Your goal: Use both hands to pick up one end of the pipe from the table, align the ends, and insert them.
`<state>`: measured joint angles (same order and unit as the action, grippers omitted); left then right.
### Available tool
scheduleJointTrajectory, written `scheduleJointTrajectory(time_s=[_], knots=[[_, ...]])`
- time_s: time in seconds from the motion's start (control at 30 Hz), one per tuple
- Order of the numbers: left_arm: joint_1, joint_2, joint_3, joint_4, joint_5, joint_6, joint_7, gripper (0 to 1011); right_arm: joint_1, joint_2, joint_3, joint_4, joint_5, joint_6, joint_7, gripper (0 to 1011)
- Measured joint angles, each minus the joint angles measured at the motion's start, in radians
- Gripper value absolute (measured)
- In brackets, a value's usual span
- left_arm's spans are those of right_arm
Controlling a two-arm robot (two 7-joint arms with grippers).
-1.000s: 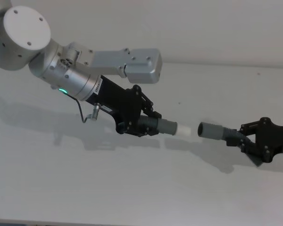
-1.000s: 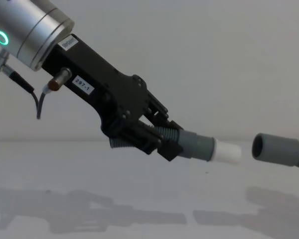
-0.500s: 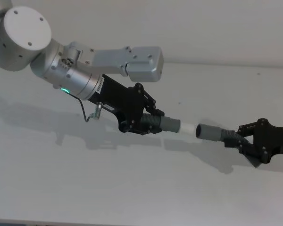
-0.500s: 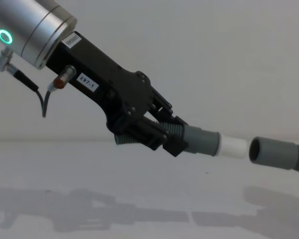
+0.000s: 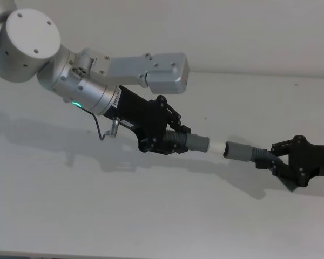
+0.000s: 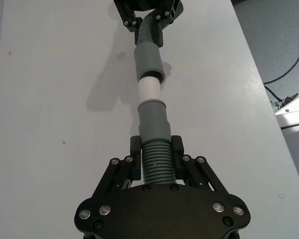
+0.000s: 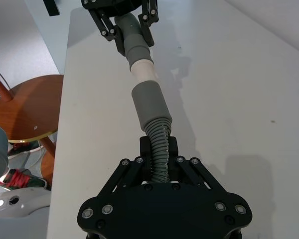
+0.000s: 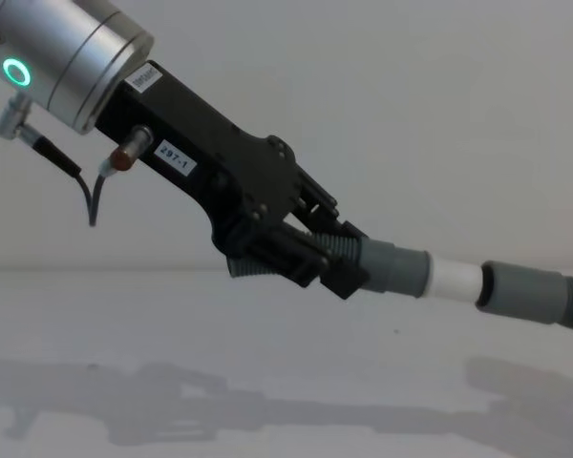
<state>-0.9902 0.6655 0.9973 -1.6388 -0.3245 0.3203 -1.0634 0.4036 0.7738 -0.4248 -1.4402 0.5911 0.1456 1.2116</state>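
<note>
My left gripper is shut on the ribbed part of one pipe piece, held in the air over the white table. The piece's grey collar ends in a white tube tip. My right gripper is shut on the ribbed part of the other piece, whose dark grey socket faces the tip. The two ends are in line, and the tip's end sits just inside the socket mouth. In the wrist views, the left gripper and right gripper face each other along the pipe.
A pale wall rises behind the table. Past the table's side edge stands a round wooden stool, and on the other side cables lie on the floor. Shadows of the arms fall on the bare tabletop.
The left gripper has carried its piece to the right and the right piece has stayed in place. The gap has closed, and the white tip now meets the socket mouth.
</note>
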Motion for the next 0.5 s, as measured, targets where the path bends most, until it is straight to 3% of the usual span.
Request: scheduleJointTrajectory(time_s=[0.5], knots=[[-0.002, -0.002, 0.005, 0.005, -0.009, -0.011, 0.000, 343, 0.002, -0.001, -0.002, 0.002, 0.001, -0.001, -0.001, 176]])
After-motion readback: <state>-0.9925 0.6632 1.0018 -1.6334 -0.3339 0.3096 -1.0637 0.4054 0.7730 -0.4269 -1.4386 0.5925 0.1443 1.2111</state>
